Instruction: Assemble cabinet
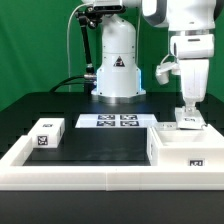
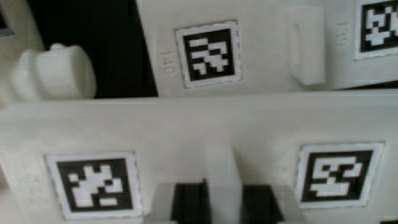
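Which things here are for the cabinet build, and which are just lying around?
For the job: white boxy tagged cabinet body; small white tagged block.
Just lying about: flat white marker board; long low white border rail.

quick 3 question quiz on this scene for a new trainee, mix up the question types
1. Multiple choice: in the exterior view, the lone small block lies at the A) left B) centre C) right.
2. True or false: the gripper is directly above that block.
3. Fill in: the gripper is down at the cabinet, on the exterior view's ____ side.

Key: 1 A. 2 false. 3 right.
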